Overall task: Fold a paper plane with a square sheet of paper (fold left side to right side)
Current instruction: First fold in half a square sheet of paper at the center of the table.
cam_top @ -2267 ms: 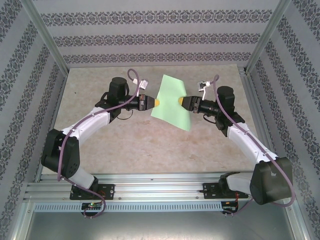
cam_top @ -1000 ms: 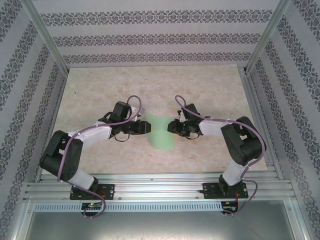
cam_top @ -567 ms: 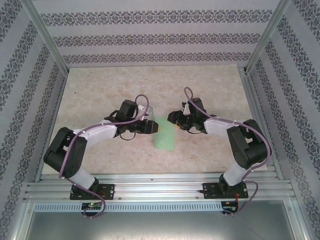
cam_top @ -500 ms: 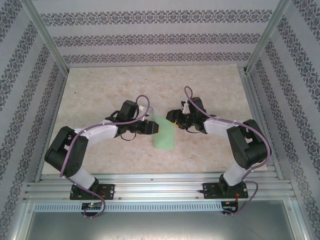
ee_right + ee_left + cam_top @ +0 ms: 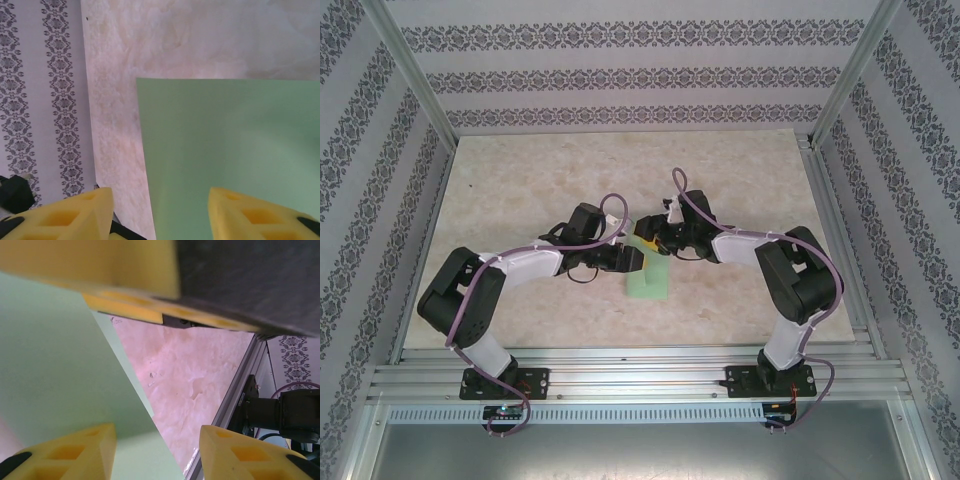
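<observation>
The left claw (image 5: 636,259) reaches in from the left, its yellow-tipped jaws moderately apart and gripping nothing, low over the left edge of the thin light green folded sheet of paper (image 5: 650,283). The sheet lies flat on the pale marbled tabletop (image 5: 520,180), mid-width and toward the near side. The right claw (image 5: 647,243) hovers over the sheet's far end, its jaws likewise apart and empty.

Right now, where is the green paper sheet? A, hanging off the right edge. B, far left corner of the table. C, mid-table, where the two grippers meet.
C: the green paper sheet lies mid-table, its far end under the left gripper and right gripper.
</observation>
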Tool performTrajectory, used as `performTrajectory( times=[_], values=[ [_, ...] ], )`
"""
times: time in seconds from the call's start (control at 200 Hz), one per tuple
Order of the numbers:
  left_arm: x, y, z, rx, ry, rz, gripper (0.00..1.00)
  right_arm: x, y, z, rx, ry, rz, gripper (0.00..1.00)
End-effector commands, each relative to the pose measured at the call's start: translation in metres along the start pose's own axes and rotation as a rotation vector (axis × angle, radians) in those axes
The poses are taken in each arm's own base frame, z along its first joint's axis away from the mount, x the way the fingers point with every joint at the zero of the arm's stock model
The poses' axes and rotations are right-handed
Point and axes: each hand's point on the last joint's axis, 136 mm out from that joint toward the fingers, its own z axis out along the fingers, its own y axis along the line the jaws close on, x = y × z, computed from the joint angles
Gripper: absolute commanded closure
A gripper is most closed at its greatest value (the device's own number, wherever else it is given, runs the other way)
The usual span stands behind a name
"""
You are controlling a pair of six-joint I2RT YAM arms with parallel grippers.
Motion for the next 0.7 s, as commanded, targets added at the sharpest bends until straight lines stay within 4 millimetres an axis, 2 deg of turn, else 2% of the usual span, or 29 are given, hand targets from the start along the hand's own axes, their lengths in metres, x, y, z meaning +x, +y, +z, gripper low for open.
performTrajectory(
  times=[0.0, 0.15, 0.24, 0.35, 0.415, 0.57, 0.694],
  values=[
    [-0.011, -0.013, 0.005, 0.036, -0.019, 0.055, 0.51, -0.001, 0.009, 0.005, -0.026, 0.009, -0.021, 0.59],
    [-0.014, -0.015, 0.003, 0.033, -0.030, 0.059, 0.51, -0.001, 0.000, -0.002, 0.024, -0.001, -0.035, 0.84],
    [-0.016, -0.018, -0.001, 0.026, -0.046, 0.065, 0.51, -0.002, -0.007, -0.008, 0.064, -0.004, -0.056, 0.91],
    [-0.023, -0.022, -0.014, -0.012, -0.088, 0.084, 0.47, -0.005, -0.018, -0.013, 0.103, -0.007, -0.066, 0.96],
    [-0.025, -0.017, -0.022, -0.063, -0.109, 0.082, 0.45, -0.007, -0.026, -0.017, 0.128, -0.009, -0.068, 0.96],
    [-0.021, 0.018, -0.036, -0.280, -0.117, 0.036, 0.40, -0.012, -0.042, -0.025, 0.182, -0.015, -0.075, 0.96],
    [-0.013, 0.042, -0.029, -0.362, -0.084, -0.019, 0.37, -0.015, -0.051, -0.030, 0.207, -0.019, -0.071, 0.96]
  ],
)
